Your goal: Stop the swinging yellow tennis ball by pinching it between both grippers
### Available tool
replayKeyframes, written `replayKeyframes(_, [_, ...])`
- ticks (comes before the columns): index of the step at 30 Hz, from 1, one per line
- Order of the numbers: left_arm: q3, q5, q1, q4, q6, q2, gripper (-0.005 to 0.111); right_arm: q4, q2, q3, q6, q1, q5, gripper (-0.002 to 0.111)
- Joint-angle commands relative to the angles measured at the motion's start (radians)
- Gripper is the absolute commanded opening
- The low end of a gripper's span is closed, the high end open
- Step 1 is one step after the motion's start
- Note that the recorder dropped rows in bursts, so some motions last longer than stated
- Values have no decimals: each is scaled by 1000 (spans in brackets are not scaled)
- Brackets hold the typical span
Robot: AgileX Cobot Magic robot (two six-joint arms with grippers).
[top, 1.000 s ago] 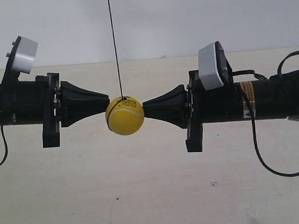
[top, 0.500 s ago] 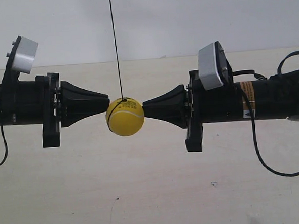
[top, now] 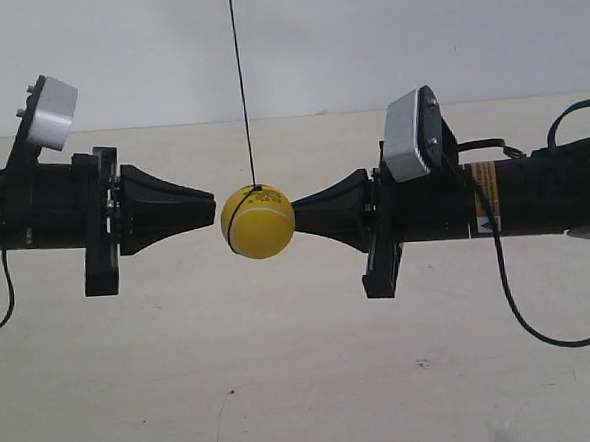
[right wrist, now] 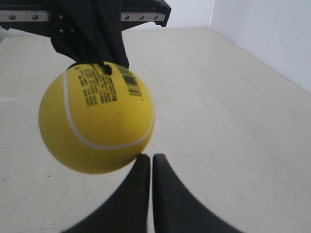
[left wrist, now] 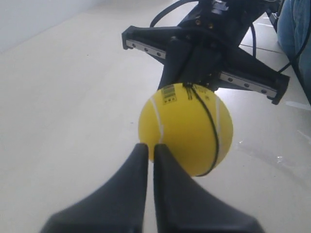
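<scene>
The yellow tennis ball [top: 258, 221] hangs on a thin black string [top: 242, 84] between two black cone tips. The gripper of the arm at the exterior view's left [top: 213, 201] is shut, with a narrow gap between its tip and the ball. Shut as well, the gripper of the arm at the exterior view's right [top: 296, 212] touches the ball's other side. In the left wrist view the ball [left wrist: 187, 128] sits just past my shut left gripper [left wrist: 150, 145], offset to one side. Seen from the right wrist, the ball [right wrist: 96, 119] overlaps the tip of my shut right gripper [right wrist: 149, 156].
A beige tabletop [top: 305, 381] lies below and a white wall [top: 364, 36] stands behind. A black cable [top: 526, 317] loops under the arm at the exterior view's right. Blue cloth [left wrist: 296, 34] shows at the left wrist view's edge.
The ball has shifted toward the exterior view's right and off the left-hand tip. The right-hand arm has drawn back a little with it. The string now leans.
</scene>
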Motion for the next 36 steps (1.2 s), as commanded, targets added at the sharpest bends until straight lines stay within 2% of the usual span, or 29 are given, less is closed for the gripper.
replayKeyframes(1, [-3,32,-2,5,-15,-1,5,15,-5,-4,-18,-1,14,0])
replayKeyframes(15, [-3,86,-2,7,-25,-1,5,59,-5,-4,-53,-3,113,0])
replayKeyframes(25, [-3,157,-2,7,-25,-1,5,47,-5,-4,-10,-144,89,0])
replayKeyframes(36, [-3,304,-2,-26,-32,-1,5,68,-5,-4,-12,-163,77,0])
